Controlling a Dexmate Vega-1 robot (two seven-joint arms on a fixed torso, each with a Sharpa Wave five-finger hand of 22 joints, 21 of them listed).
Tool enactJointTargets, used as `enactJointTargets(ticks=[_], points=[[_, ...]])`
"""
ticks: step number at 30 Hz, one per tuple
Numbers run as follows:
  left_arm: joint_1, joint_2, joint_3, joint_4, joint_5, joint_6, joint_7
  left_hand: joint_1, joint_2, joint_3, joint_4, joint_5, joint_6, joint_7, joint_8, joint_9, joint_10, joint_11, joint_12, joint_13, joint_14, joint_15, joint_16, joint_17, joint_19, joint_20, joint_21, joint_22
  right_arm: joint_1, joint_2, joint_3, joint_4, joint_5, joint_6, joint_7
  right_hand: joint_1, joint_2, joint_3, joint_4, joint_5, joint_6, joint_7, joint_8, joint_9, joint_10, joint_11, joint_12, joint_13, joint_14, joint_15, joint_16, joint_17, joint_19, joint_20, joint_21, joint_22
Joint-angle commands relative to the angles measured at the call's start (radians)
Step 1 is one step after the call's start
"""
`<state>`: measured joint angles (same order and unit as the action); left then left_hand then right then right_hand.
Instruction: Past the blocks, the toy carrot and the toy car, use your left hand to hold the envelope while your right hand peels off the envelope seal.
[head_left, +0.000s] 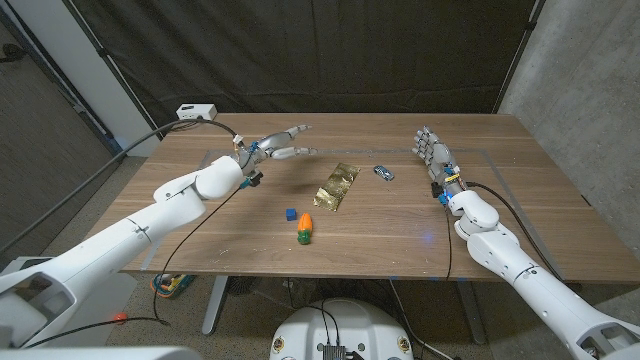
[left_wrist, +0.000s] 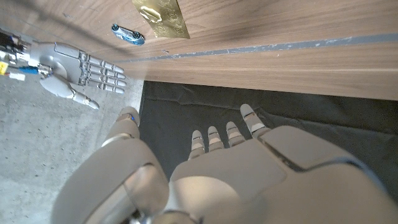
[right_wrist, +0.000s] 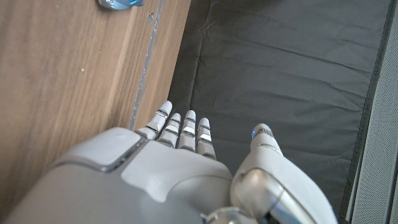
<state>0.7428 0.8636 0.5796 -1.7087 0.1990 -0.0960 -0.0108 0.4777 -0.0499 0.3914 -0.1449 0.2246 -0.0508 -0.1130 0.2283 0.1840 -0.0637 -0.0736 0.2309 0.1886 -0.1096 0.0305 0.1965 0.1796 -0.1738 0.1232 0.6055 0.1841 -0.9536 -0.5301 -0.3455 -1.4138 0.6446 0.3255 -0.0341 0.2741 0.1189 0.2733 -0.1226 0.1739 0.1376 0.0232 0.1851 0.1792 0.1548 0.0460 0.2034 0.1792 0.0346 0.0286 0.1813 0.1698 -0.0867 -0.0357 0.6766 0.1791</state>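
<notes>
A gold envelope (head_left: 336, 185) lies in the middle of the table, its end showing in the left wrist view (left_wrist: 160, 17). Nearer the front are a blue block (head_left: 291, 214) and an orange toy carrot (head_left: 305, 228) with a green top. A small blue toy car (head_left: 384, 172) sits just right of the envelope (left_wrist: 128, 35) (right_wrist: 119, 4). My left hand (head_left: 275, 146) is raised over the table to the left of the envelope, fingers spread, holding nothing (left_wrist: 236, 162). My right hand (head_left: 434, 158) stands at the right with fingers straight and apart, empty (left_wrist: 78, 70) (right_wrist: 186, 162).
A white box (head_left: 196, 112) sits on the far left corner of the table. A grey tape line (head_left: 470, 153) marks a rectangle on the tabletop. Black curtain hangs behind the table. Cables run along my left arm.
</notes>
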Motion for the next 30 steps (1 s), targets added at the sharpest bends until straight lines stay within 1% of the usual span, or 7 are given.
enactJointTargets(ticks=[1,5,8,11,16,24,30], points=[[-0.029,0.024,0.032,-0.055,0.154,0.021,-0.055,0.039,-0.008,0.003,-0.015,0.007,0.017,-0.002,0.003,0.006,0.028,-0.006,0.010,0.006,0.025,-0.011,0.014,0.002,-0.002,0.006,-0.003,0.004,0.002,0.007,0.000,0.010,0.002,0.002,0.000,0.009,-0.003,0.001,-0.001,0.006,0.004,-0.002,0.005,0.004,0.007,0.001,0.007,0.006,0.009,0.003,0.007,0.004,0.000,0.003,-0.003,0.003],[-0.044,0.027,0.044,-0.062,0.192,0.019,-0.088,0.067,-0.014,0.004,-0.020,0.010,0.024,0.000,0.001,0.006,0.045,-0.009,0.013,0.006,0.052,-0.021,0.020,0.003,0.016,0.007,-0.001,0.004,0.005,0.007,-0.001,0.016,0.000,0.005,0.003,0.009,-0.003,0.001,-0.001,0.006,0.004,-0.002,0.005,0.004,0.007,0.002,0.007,0.006,0.009,0.004,0.006,0.004,0.000,0.003,-0.004,0.003],[-0.052,0.027,0.052,-0.068,0.221,0.020,-0.104,0.080,-0.017,0.004,-0.022,0.012,0.025,0.003,0.000,0.006,0.051,-0.007,0.014,0.006,0.061,-0.019,0.021,0.003,0.021,0.013,-0.001,0.004,0.006,0.009,-0.001,0.019,0.002,0.005,0.004,0.009,-0.002,0.001,-0.001,0.006,0.004,-0.003,0.005,0.004,0.008,0.002,0.007,0.006,0.009,0.004,0.006,0.004,0.000,0.004,-0.005,0.003],[-0.059,0.027,0.062,-0.078,0.262,0.023,-0.115,0.092,-0.020,0.004,-0.024,0.014,0.028,0.000,0.000,0.006,0.055,-0.010,0.014,0.007,0.065,-0.019,0.021,0.004,0.026,0.013,-0.001,0.004,0.008,0.010,-0.001,0.022,0.005,0.004,0.006,0.009,-0.002,0.001,-0.001,0.006,0.004,-0.004,0.005,0.004,0.008,0.001,0.007,0.006,0.009,0.003,0.006,0.004,0.000,0.004,-0.006,0.003],[-0.075,0.026,0.084,-0.094,0.339,0.027,-0.142,0.111,-0.027,0.003,-0.027,0.017,0.031,0.004,-0.001,0.007,0.059,-0.015,0.013,0.007,0.071,-0.019,0.021,0.004,0.034,0.015,-0.002,0.004,0.013,0.012,-0.002,0.033,0.005,0.009,0.014,0.009,-0.002,0.000,-0.001,0.006,0.004,-0.003,0.005,0.004,0.008,0.001,0.007,0.006,0.009,0.003,0.006,0.004,0.001,0.004,-0.007,0.003],[-0.095,0.016,0.107,-0.101,0.408,0.025,-0.197,0.152,-0.046,-0.001,-0.030,0.028,0.050,0.005,0.002,0.007,0.077,-0.020,0.015,0.007,0.093,-0.028,0.023,0.004,0.049,0.015,-0.003,0.004,0.015,0.014,0.000,0.042,0.011,0.012,0.018,0.009,-0.002,0.000,-0.001,0.006,0.005,-0.004,0.005,0.004,0.009,0.002,0.007,0.006,0.010,0.004,0.006,0.004,0.001,0.004,-0.009,0.003],[-0.106,0.007,0.120,-0.099,0.447,0.024,-0.226,0.169,-0.055,-0.004,-0.028,0.033,0.058,0.004,0.002,0.007,0.097,-0.018,0.020,0.007,0.108,-0.038,0.026,0.005,0.057,0.011,-0.004,0.004,0.013,0.014,0.001,0.045,0.013,0.013,0.019,0.009,-0.002,-0.001,0.000,0.006,0.006,-0.004,0.005,0.004,0.009,0.003,0.007,0.006,0.010,0.004,0.006,0.004,0.002,0.004,-0.011,0.003]])
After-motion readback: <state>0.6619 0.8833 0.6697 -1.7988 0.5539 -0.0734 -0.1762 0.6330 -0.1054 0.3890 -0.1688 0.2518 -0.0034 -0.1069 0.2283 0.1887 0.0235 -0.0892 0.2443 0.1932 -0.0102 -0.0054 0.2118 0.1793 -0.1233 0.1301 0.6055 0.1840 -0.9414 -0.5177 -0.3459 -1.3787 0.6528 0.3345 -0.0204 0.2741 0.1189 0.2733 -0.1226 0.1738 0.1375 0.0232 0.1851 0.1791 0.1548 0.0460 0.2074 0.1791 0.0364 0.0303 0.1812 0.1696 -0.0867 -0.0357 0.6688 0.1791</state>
